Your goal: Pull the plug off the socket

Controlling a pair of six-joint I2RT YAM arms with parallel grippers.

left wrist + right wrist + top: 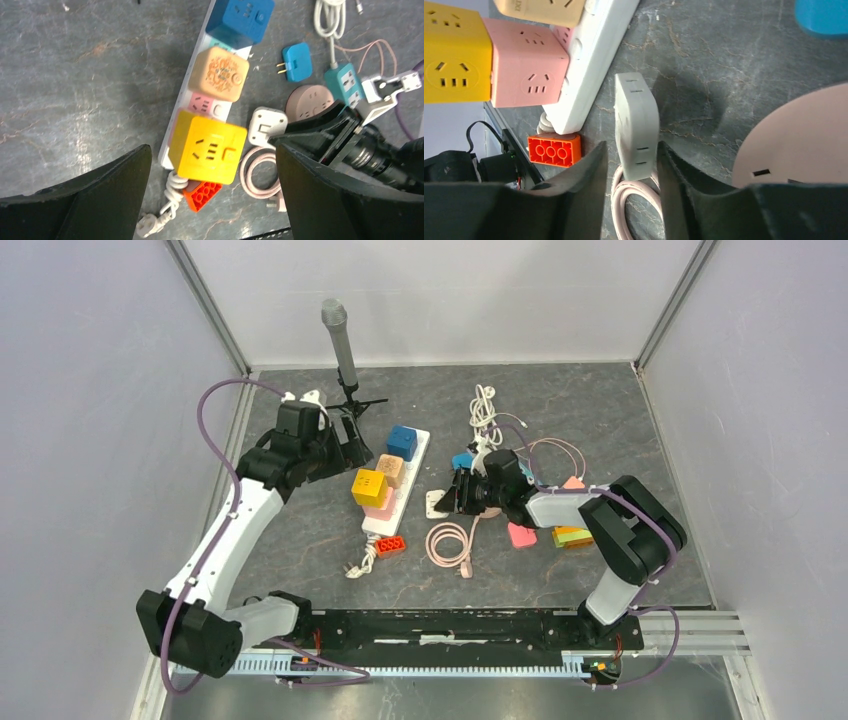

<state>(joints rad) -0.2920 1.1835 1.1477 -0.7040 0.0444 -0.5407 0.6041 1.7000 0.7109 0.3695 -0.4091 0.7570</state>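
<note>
Your right pincer (631,152) straddles the white plug (636,115), which lies on the counter (704,80) just at 3 o'clock of the power strip (596,50), apparently free of any socket (whether the jaws actually press it, I cannot tell). Your left pincer (212,150) gapes wide and empty above the strip, likely moving in to grasp the yellow cube on it.

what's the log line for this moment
left jaws: wide open near yellow cube | right jaws: loose around white plug | white plug: on table, off power strip
</note>
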